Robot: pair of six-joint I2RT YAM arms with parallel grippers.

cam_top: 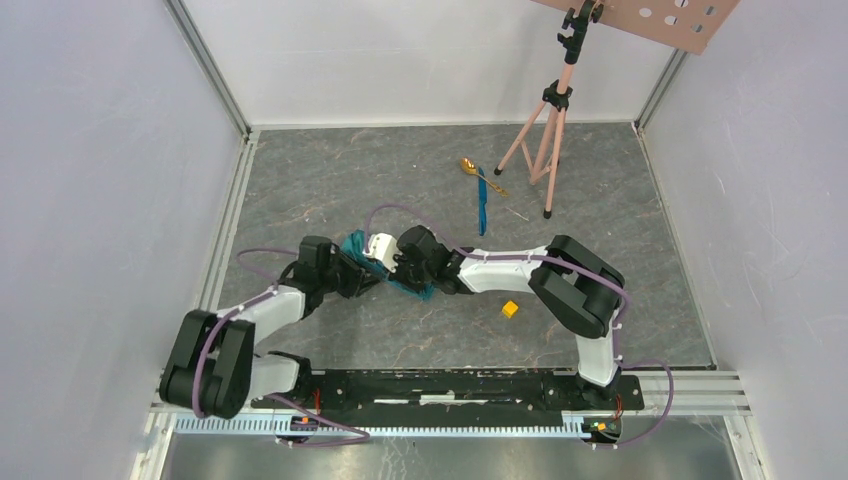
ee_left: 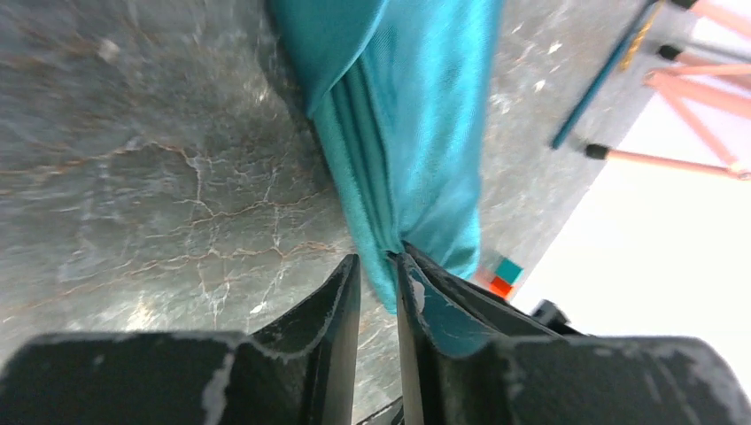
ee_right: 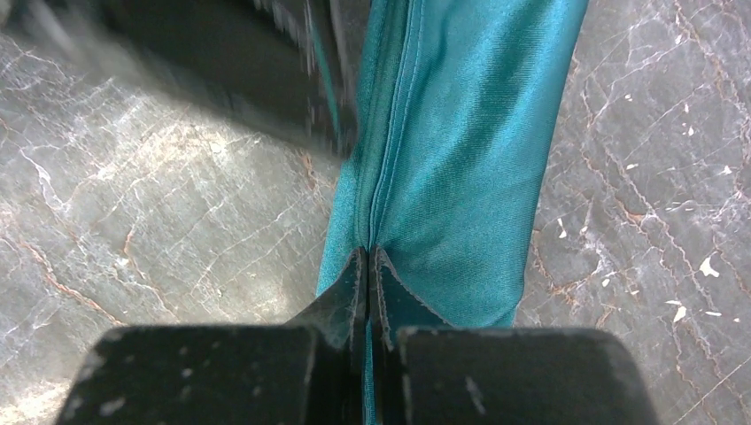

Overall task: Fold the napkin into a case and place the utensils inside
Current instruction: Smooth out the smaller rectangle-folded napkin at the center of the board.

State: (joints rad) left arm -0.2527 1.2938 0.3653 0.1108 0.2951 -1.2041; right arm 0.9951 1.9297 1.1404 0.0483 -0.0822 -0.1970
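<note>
Top external: one napkin [cam_top: 352,244], two utensils [cam_top: 482,206], one cube [cam_top: 510,309].

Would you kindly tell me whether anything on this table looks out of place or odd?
One thing stands out. A small yellow cube lies stray beside the right arm, unrelated to the folding.

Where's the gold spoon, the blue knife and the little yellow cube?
gold spoon [cam_top: 466,164]: top view, its bowl.
blue knife [cam_top: 482,206]: top view, middle of its length.
yellow cube [cam_top: 510,309]: top view, its top face.
</note>
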